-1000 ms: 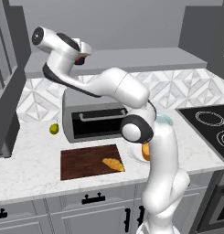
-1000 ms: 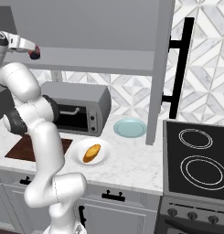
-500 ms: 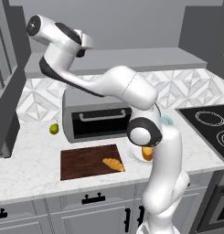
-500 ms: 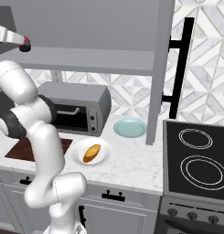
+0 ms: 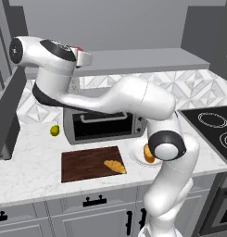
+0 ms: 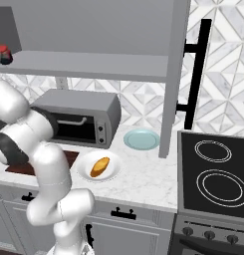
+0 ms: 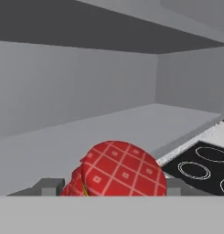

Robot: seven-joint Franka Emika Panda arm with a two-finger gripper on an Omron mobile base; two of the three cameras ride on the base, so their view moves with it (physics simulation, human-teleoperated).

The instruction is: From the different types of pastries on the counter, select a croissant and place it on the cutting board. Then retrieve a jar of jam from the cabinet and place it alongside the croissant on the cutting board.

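My fingers are clenched on the jar of jam (image 7: 120,170), lifted off the cabinet (image 5: 142,60) ledge, while the croissant (image 5: 115,166) lies on the cutting board (image 5: 82,163). If I swing down too fast, the round jar could slip from between my tips.

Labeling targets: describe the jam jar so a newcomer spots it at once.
Start at the grey cabinet over the silver toaster oven, then follow its long ledge to the left end. The jam jar is in my gripper there, held in the air: small, red, with a checked red top, the one colored thing by that shelf.
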